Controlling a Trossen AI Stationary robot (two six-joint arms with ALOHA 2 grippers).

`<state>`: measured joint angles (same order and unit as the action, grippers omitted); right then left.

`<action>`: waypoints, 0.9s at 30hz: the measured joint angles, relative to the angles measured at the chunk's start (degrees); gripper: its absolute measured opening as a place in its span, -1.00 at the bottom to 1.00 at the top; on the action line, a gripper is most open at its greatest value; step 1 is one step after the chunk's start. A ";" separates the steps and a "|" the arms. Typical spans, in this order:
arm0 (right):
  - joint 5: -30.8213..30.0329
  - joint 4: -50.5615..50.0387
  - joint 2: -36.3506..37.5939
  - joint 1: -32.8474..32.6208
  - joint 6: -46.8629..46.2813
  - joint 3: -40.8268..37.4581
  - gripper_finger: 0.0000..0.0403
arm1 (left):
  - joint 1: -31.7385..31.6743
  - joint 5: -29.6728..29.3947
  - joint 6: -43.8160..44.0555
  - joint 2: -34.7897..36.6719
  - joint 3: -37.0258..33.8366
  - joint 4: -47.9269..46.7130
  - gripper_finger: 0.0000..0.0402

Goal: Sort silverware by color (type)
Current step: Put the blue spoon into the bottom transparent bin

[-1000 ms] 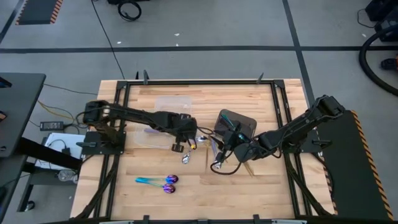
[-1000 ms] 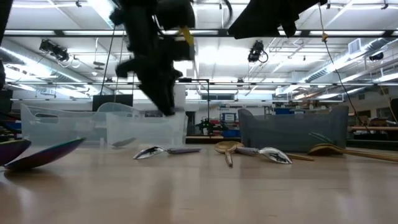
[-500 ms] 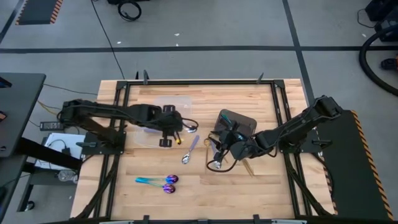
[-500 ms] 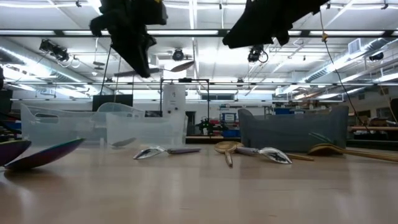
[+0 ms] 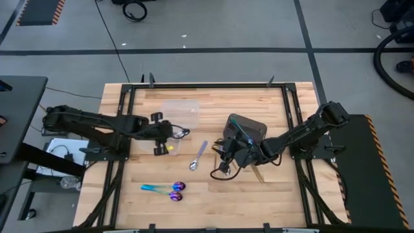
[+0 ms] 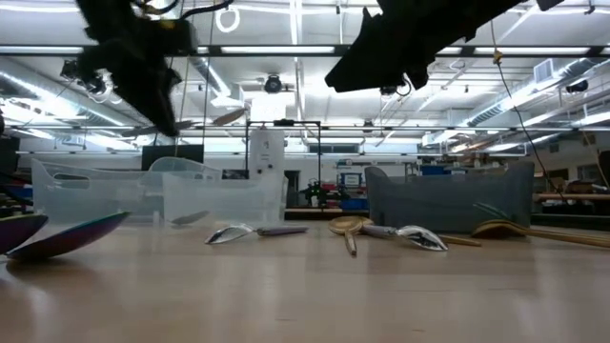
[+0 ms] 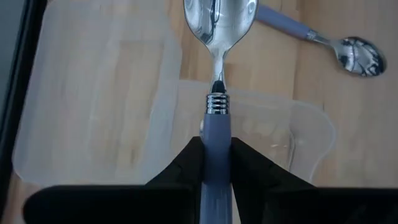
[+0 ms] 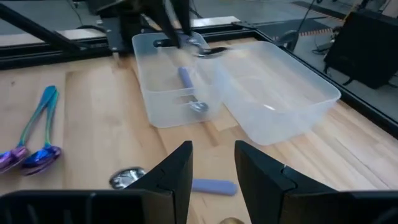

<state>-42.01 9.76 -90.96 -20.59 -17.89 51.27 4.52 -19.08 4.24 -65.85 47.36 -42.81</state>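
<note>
One silver spoon [image 7: 219, 37], clamped in the left claw [image 7: 216, 149], has travelled from beside the loose spoon [image 5: 198, 156] to over the clear container [image 5: 169, 111], likely nearing drop-off, while the right claw [image 8: 212, 163] hovers parted, empty.

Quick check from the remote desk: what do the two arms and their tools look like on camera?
Both arms are dark, slender and jointed. The left tool has a small yellow marking beside it; the right tool shows thin cabling along the forearm. Each wrist view shows two black, angular fingers.
</note>
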 joint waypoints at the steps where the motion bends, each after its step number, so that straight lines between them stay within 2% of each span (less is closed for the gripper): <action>1: 0.07 0.20 0.00 0.18 0.18 0.00 -0.36 | 0.18 -0.41 0.75 0.92 -1.02 -0.48 -0.69; 5: 1.64 0.68 0.00 0.93 0.81 0.00 -0.36 | -0.22 -1.14 4.57 3.33 -3.77 0.44 -0.69; 11: 4.25 0.81 0.02 1.65 0.98 0.00 -0.36 | -0.28 -1.51 10.32 3.20 -7.25 1.40 -0.69; 17: 4.60 0.88 0.02 1.63 1.05 0.00 -0.36 | -0.25 -0.91 11.38 3.30 -13.54 2.25 -0.69; 21: 4.75 0.97 0.02 1.76 1.09 0.00 -0.36 | -0.29 -0.24 10.38 3.24 -13.60 3.81 -0.69; 27: 5.22 1.37 0.02 1.76 1.02 0.00 -0.36 | -0.60 1.34 17.26 3.26 -13.62 3.47 -0.59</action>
<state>-36.79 11.13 -90.94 -18.83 -16.87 51.27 3.92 -17.74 21.50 -62.59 33.74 -39.34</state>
